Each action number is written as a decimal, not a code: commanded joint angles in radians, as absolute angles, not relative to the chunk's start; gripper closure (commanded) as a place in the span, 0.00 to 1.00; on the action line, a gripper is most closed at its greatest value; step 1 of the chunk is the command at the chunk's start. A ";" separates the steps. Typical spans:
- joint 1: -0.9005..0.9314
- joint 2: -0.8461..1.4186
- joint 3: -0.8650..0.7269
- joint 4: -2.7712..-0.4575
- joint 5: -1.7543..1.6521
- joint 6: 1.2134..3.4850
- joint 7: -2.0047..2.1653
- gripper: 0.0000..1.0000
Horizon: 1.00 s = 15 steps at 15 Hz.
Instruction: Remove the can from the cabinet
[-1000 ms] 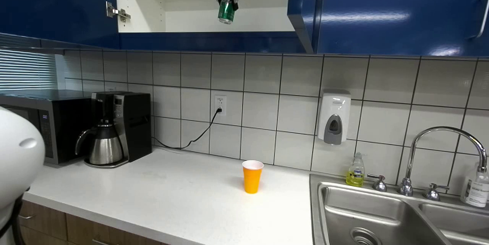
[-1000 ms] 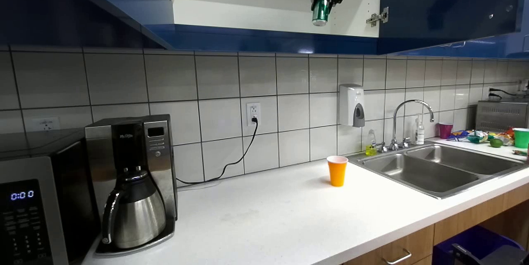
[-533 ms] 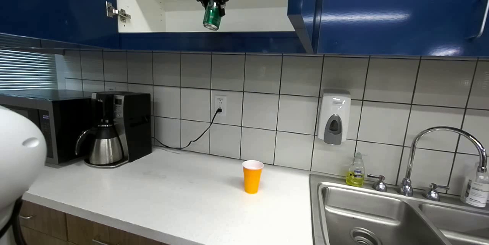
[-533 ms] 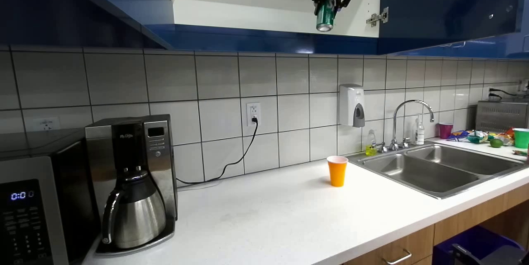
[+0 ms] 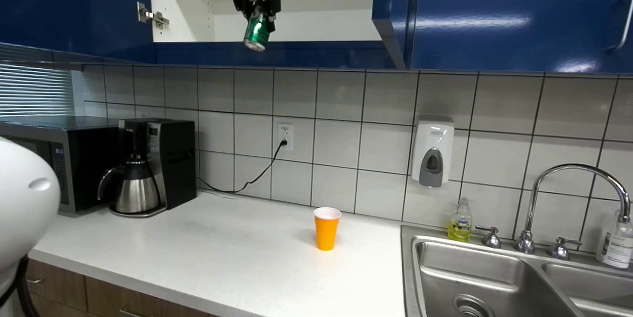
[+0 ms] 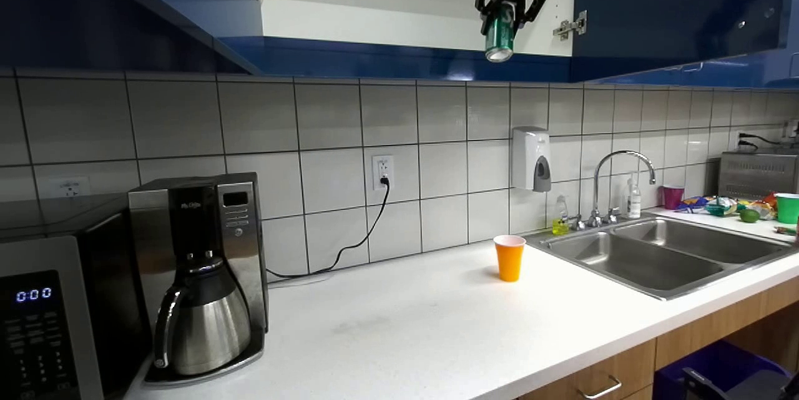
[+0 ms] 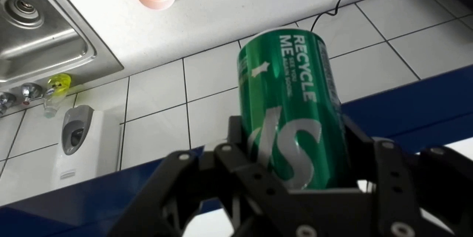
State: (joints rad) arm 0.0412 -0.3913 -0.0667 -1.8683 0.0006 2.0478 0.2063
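Observation:
My gripper (image 5: pixel 258 16) is shut on the green can (image 5: pixel 256 36). Both also show in an exterior view, the gripper (image 6: pixel 502 20) above and the can (image 6: pixel 499 43) pointing down, slightly tilted. In the wrist view the can (image 7: pixel 284 81) sits between the two fingers of the gripper (image 7: pixel 293 131), its free end sticking out past them. The can's other end is hidden in the jaws. The cabinet (image 5: pixel 326 10) is open, with white interior and blue doors; in both exterior views the can appears in front of its opening, overlapping the blue bottom edge (image 6: pixel 399 60).
An orange cup (image 5: pixel 326 230) stands on the white counter (image 5: pixel 237 252). A coffee maker (image 6: pixel 200 275) and a microwave (image 6: pixel 44 300) stand at one end, a sink (image 5: pixel 474 277) at the other. Open cabinet doors (image 5: pixel 390 15) flank the opening. A soap dispenser (image 5: pixel 433 151) hangs on the tiles.
The gripper with the can has come lower and looks larger. It moved left in one picture and right in another, out from the cabinet. The can stays in the jaws.

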 commanded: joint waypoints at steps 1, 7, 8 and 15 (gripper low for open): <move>0.020 -0.478 -0.053 -1.981 0.044 2.050 0.154 0.62; 0.017 -0.550 -0.054 -2.136 0.064 2.075 0.127 0.62; 0.019 -0.558 -0.055 -2.160 0.069 2.087 0.120 0.62; 0.025 -0.553 -0.055 -2.310 0.095 2.215 0.093 0.62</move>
